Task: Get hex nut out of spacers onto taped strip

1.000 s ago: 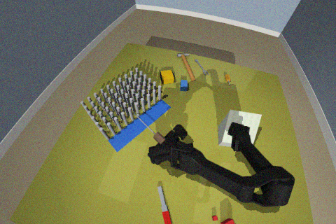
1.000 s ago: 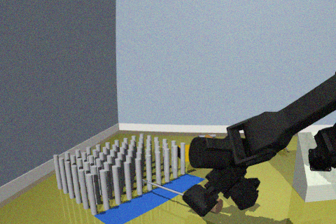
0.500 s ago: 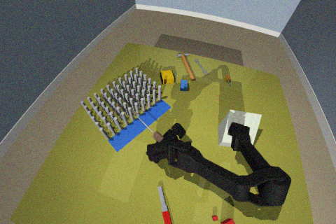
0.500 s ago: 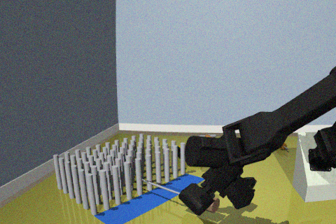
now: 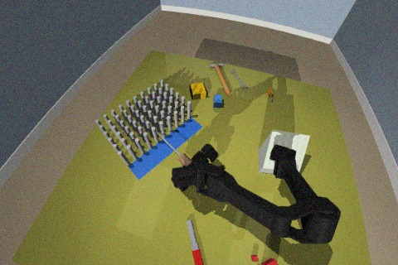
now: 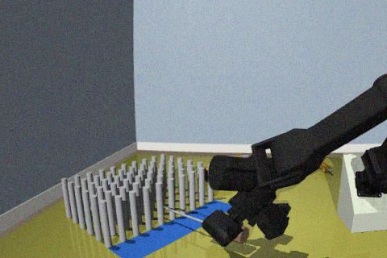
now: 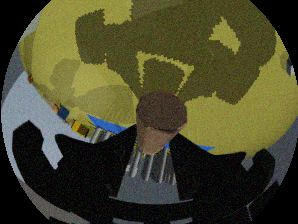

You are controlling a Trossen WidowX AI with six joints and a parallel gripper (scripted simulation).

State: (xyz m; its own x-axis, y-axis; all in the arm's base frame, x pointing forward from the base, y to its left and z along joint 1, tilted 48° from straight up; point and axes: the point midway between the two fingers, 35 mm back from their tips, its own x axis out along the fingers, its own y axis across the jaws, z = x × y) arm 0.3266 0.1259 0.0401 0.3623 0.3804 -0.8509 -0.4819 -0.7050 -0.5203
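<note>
From the top, the tool [image 5: 185,160] [image 6: 190,214] [image 7: 161,116] points to about 10 o'clock from the end effector [image 5: 191,167] [image 6: 247,226] [image 7: 155,145], its thin shaft crossing the blue strip [image 5: 148,166] [image 6: 151,239] [image 7: 111,125] and its far end at the front row of spacers [image 5: 169,123] [image 6: 160,202] [image 7: 163,167]. Gripping the handle keeps the bulky fingers outside the field, presumably so that only the slim shaft has to pass between posts. The strip runs along the field's 4 o'clock side, where a nut dragged out would come to rest. The hammer [image 5: 222,79], wrench [image 5: 239,79] and 2 blocks, yellow [image 5: 198,91] and blue [image 5: 218,101], lie toward 1 o'clock of the strip, out of the pull's way. From the exterior, the shaft slopes gently up toward 10 o'clock and the spacers look upright; whether the tip touches one, I cannot tell. Keeping it in line with a lane between rows would seem the safest way in or out. In the wrist view, the brown handle sits at the centre with 1 finger on each side, so the end effector is closed on the tool. The nut cannot be made out in any of the 3 views; I cannot tell where it lies.
</note>
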